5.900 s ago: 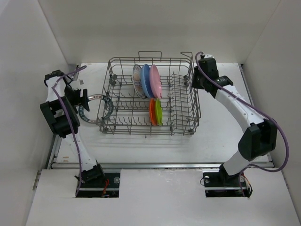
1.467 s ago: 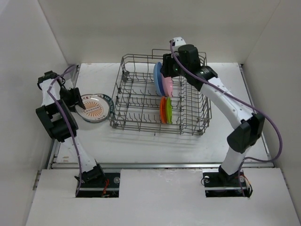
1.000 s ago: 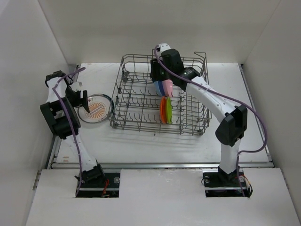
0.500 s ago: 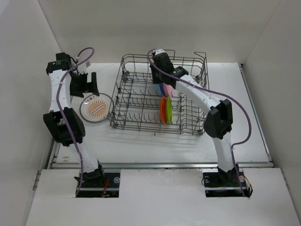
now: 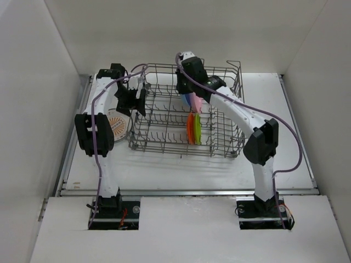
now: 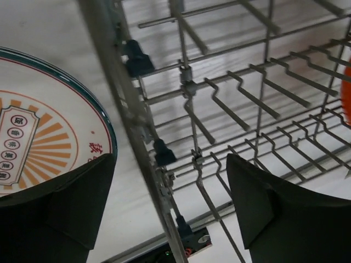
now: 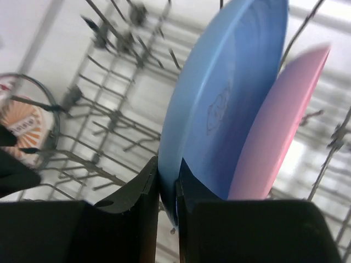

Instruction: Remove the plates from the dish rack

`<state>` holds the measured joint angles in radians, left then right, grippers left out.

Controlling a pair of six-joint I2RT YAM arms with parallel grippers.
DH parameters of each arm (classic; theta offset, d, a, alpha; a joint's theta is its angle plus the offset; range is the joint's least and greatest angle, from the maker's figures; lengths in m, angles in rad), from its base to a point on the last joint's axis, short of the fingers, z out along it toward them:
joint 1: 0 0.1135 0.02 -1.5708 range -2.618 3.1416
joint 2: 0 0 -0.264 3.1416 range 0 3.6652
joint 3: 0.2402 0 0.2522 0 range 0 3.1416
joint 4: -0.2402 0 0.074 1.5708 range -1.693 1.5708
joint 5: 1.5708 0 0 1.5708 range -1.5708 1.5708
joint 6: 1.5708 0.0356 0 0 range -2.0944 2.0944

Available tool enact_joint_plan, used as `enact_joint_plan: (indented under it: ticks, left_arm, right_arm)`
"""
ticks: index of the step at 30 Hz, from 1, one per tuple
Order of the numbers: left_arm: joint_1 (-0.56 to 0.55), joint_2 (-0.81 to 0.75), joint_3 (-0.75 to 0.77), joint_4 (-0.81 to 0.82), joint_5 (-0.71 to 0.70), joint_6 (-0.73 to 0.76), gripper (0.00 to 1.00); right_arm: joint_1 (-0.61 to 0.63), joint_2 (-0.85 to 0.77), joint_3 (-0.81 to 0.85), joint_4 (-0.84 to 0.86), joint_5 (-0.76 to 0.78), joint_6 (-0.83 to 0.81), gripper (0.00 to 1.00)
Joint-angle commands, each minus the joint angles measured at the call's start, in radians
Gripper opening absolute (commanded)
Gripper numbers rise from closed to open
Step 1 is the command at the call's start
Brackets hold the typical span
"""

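Sunburst plate [image 5: 116,123] was down flat on the counter [image 5: 164,170] near its left edge, just beside the dish rack [image 5: 164,143], let go. Left tool [image 5: 134,102] had swung off it to the rack's left wall, fingers wide apart, empty. Right tool [image 5: 186,90] had dropped into the rack's far side and closed. So one plate was out and the next pick had started. Right wrist view showed what the top view hid: fingers pinched on the lower rim of the blue plate [image 7: 225,93], with the pink plate [image 7: 279,131] just behind. Left wrist view showed rack wire between the open fingers, ungripped. Orange plate [image 5: 190,127] and lime-green plate [image 5: 197,129] stood upright mid-rack.
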<state>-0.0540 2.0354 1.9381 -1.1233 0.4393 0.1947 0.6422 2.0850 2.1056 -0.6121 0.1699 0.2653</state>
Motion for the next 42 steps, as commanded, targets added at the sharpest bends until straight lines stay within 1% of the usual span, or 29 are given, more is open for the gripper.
enact_joint_plan:
  ticks: [1,2,4,5,6,9,10,11,12,14,15,16,18,19,20,22,23,26,27,32,36,37,39,40,42]
  left_arm:
    - [0.016,-0.009,0.05,0.002,-0.04,-0.058,0.78]
    - [0.016,-0.009,0.05,0.011,-0.04,-0.058,0.59]
    - [0.016,-0.009,0.05,0.023,-0.04,-0.067,0.3]
    - [0.016,-0.009,0.038,0.036,-0.03,-0.067,0.18]
    - [0.016,-0.009,0.038,0.036,-0.03,-0.077,0.01]
    - [0.016,0.009,0.027,0.036,0.009,-0.087,0.0]
    - [0.016,0.009,0.027,0.048,0.022,-0.101,0.0]
    - [0.016,0.009,0.013,0.063,0.044,-0.124,0.0]
    - [0.016,0.009,0.001,0.072,0.044,-0.138,0.0]
    - [0.016,-0.003,-0.011,0.083,0.044,-0.164,0.0]
    - [0.016,-0.023,-0.021,0.083,0.053,-0.19,0.0]
    - [0.016,-0.023,-0.046,0.104,0.053,-0.205,0.0]
    - [0.016,-0.059,-0.079,0.123,0.078,-0.234,0.0]
    - [0.016,-0.069,-0.106,0.123,0.078,-0.263,0.0]
    - [0.016,-0.078,-0.117,0.137,0.078,-0.276,0.0]
    - [0.016,-0.104,-0.139,0.149,0.087,-0.299,0.0]
    - [0.016,-0.113,-0.149,0.16,0.087,-0.299,0.0]
    - [0.016,-0.144,-0.172,0.169,0.087,-0.325,0.0]
    - [0.016,-0.144,-0.189,0.169,0.087,-0.337,0.0]
    - [0.006,-0.204,-0.293,0.227,0.113,-0.391,0.0]
    - [-0.003,-0.247,-0.353,0.253,0.122,-0.435,0.0]
    - [-0.003,-0.247,-0.364,0.264,0.122,-0.436,0.0]
    - [-0.003,-0.257,-0.364,0.264,0.122,-0.436,0.0]
    - [-0.003,-0.267,-0.364,0.264,0.122,-0.425,0.0]
    - [-0.003,-0.267,-0.364,0.264,0.111,-0.425,0.0]
  right_arm:
    - [0.004,-0.216,0.04,0.126,0.074,-0.098,0.0]
    - [0.004,-0.233,0.04,0.146,0.089,-0.098,0.0]
    - [0.004,-0.278,0.04,0.155,0.109,-0.098,0.0]
    - [0.004,-0.29,0.04,0.169,0.109,-0.098,0.0]
    - [-0.009,-0.31,0.04,0.169,0.123,-0.098,0.0]
    - [-0.032,-0.341,0.04,0.169,0.178,-0.098,0.0]
    - [-0.044,-0.37,0.04,0.169,0.195,-0.087,0.0]
    - [-0.059,-0.385,0.028,0.169,0.247,-0.075,0.0]
    - [-0.059,-0.405,0.028,0.169,0.247,-0.075,0.0]
    - [-0.093,-0.456,0.01,0.144,0.373,-0.066,0.0]
    - [-0.11,-0.466,-0.002,0.123,0.425,-0.066,0.0]
    - [-0.157,-0.467,-0.002,0.059,0.51,-0.066,0.0]
    - [-0.214,-0.477,-0.025,-0.018,0.58,-0.045,0.0]
    - [-0.243,-0.477,-0.039,-0.087,0.612,-0.035,0.0]
    - [-0.307,-0.486,-0.08,-0.118,0.635,-0.019,0.0]
    - [-0.381,-0.487,-0.131,-0.167,0.611,0.043,0.0]
    - [-0.456,-0.487,-0.154,-0.205,0.529,0.064,0.0]
    - [-0.541,-0.456,-0.261,-0.23,0.429,0.121,0.0]
    - [-0.57,-0.418,-0.312,-0.241,0.401,0.121,0.0]
    - [-0.601,-0.292,-0.407,-0.241,0.364,0.173,0.0]
    - [-0.61,-0.243,-0.475,-0.166,0.313,0.173,0.0]
    - [-0.622,-0.232,-0.486,-0.138,0.278,0.173,0.0]
    - [-0.633,-0.232,-0.509,-0.114,0.241,0.173,0.05]
    - [-0.633,-0.232,-0.509,-0.089,0.223,0.173,0.13]
    - [-0.633,-0.223,-0.518,-0.089,0.198,0.173,0.21]
